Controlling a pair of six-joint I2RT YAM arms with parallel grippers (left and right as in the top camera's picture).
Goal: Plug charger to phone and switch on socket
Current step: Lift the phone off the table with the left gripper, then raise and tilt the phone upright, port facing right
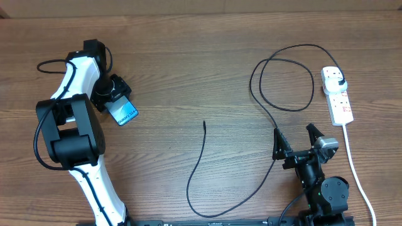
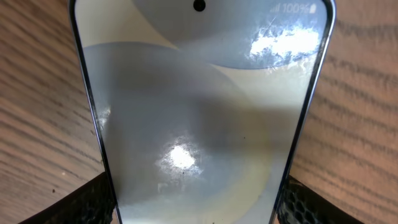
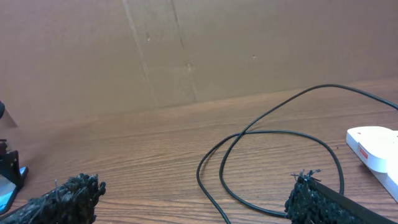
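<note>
1. Overhead: at the left of the wooden worktop [image 1: 188, 69], the left fingers [image 2: 93, 202] hold the phone [image 1: 124, 113] by its long edges. The screen faces up and is lit light blue.
2. The right fingers [image 1: 278, 143] stand wide apart and empty near the front right edge, just beside a run of the charger cable [image 1: 204, 132].
3. Only the overhead view takes in the whole cable. Its connector tip [image 1: 205, 124] lies loose mid-worktop, well apart from the phone. The line sweeps toward the front edge, climbs past the right arm and loops once. It ends at a white plug [image 1: 339, 80] seated in the far end of the white power strip [image 1: 337, 97].
4. The strip lies at the far right, and its thick white cord [image 1: 355, 169] runs toward the front edge. The switch position cannot be told.
5. The left wrist camera sees almost nothing but the phone [image 2: 199, 124], close up and washed grey and cream by glare. A finger tip shows at each lower corner.
6. The right wrist camera alone shows a brown cardboard wall [image 3: 186, 50] behind the worktop. It also shows the cable loop [image 3: 280, 131] and a corner of the strip [image 3: 373, 146] to the right of the spread fingers [image 3: 62, 199].
7. Writing: white text on the screen seen from overhead appears to read "Galaxy S24". The close view shows "100%" [image 2: 295, 8] at the screen's top corner. The strip's red markings are too small to read.
</note>
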